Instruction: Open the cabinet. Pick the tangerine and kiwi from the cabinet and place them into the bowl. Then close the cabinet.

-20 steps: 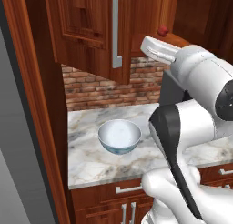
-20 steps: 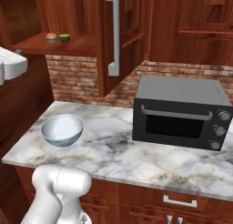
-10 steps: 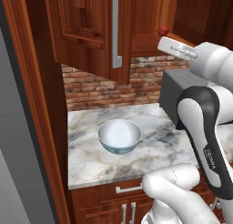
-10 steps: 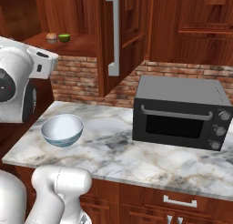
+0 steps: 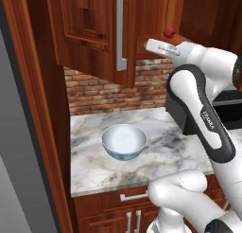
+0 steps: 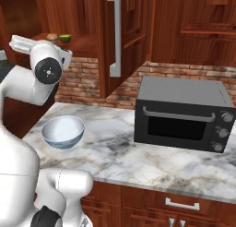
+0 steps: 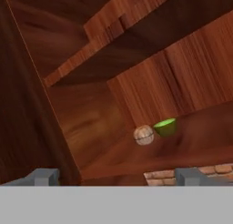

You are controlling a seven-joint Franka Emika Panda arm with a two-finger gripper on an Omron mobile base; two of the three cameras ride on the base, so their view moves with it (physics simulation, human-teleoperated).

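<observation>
The cabinet (image 5: 85, 33) is open, and its door with the long silver handle (image 6: 115, 32) swings out over the counter. On its lower shelf the tangerine (image 6: 52, 36) lies beside the kiwi (image 6: 65, 38). In the hand view my gripper (image 7: 116, 176) is open and empty. It points into the cabinet, with the tangerine (image 7: 144, 134) and the kiwi (image 7: 165, 127) some way ahead, right of centre. The arm's wrist (image 5: 163, 48) is raised to shelf height. The bowl (image 5: 124, 141) stands empty on the marble counter below, also seen as the bowl (image 6: 63, 131).
A small red fruit (image 5: 168, 32) sits on the shelf edge just above the wrist. A black microwave (image 6: 182, 113) stands on the right of the counter (image 6: 120, 152). A brick wall backs the counter, and a tall wooden panel (image 5: 33, 109) closes the left side.
The arm has folded upward, with its elbow and forearm swinging closer to the cabinet. The wrist stays at shelf height, the jaws stay open, and the fruits and bowl have not moved.
</observation>
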